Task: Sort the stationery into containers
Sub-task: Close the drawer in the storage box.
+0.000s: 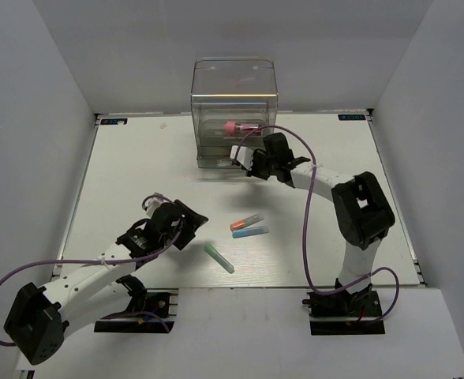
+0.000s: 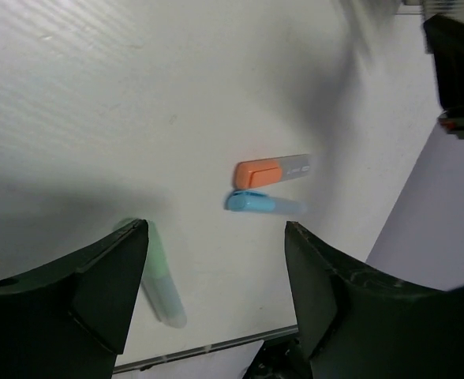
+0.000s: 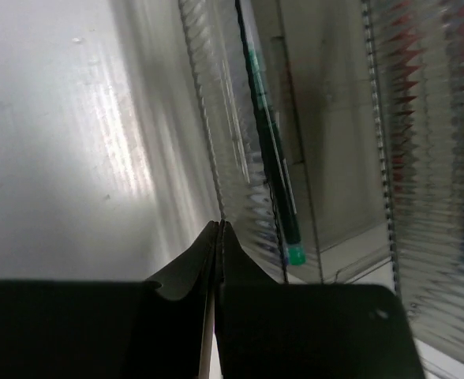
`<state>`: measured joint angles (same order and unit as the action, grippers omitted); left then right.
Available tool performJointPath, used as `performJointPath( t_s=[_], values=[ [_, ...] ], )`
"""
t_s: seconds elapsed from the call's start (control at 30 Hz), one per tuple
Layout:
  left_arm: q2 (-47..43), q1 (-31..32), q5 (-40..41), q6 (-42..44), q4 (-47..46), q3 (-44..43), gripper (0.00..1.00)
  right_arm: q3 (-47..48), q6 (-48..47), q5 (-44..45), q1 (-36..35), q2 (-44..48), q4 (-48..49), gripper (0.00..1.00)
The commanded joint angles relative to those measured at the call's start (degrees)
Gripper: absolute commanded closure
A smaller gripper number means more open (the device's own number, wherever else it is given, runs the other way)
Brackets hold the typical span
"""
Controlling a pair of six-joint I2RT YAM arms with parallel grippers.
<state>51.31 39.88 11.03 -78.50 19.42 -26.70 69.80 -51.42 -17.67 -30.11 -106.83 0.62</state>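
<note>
Left gripper (image 2: 216, 229) hovers with jaws spread, empty; right gripper (image 3: 218, 229) is pinched closed beside the organiser (image 1: 233, 110). On the table (image 1: 137, 174) lie the orange-capped marker (image 2: 271, 171), light blue marker (image 2: 263, 203) and teal-green marker (image 2: 162, 288) (light, stiff, likely slippery): pinch mid-barrel, across the width.

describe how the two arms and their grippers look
The left arm and right arm have white links with bulky black joints. A thin purple cable loops loosely along each. The left gripper and right gripper have black, wedge-shaped fingers.
</note>
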Motion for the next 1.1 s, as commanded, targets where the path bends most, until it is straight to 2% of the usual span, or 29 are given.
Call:
performJointPath(
  t_s=[0.0, 0.13, 0.67, 0.93, 1.07],
  values=[
    [-1.2, 0.2, -2.0, -3.0, 3.0, 1.8, 0.20, 4.3, 1.7, 8.6, -1.0, -1.9, 7.6, 1.00],
    [-1.2, 0.2, -2.0, -3.5, 3.0, 2.4, 0.20, 7.0, 2.3, 13.4, -1.4, -4.1, 9.0, 1.00],
    [-2.3, 0.2, -2.0, -3.5, 4.0, 3.0, 0.20, 11.1, 0.9, 21.1, -2.1, -8.7, 12.3, 1.00],
    [-2.3, 0.2, -2.0, -3.5, 4.0, 3.5, 0.20, 10.8, 0.9, 21.7, -2.1, -8.4, 12.7, 1.00],
    [-1.7, 0.2, -3.0, -3.5, 1.9, 4.0, 0.20, 8.4, 3.8, 14.3, -2.1, -4.2, 10.5, 1.00]
  ],
)
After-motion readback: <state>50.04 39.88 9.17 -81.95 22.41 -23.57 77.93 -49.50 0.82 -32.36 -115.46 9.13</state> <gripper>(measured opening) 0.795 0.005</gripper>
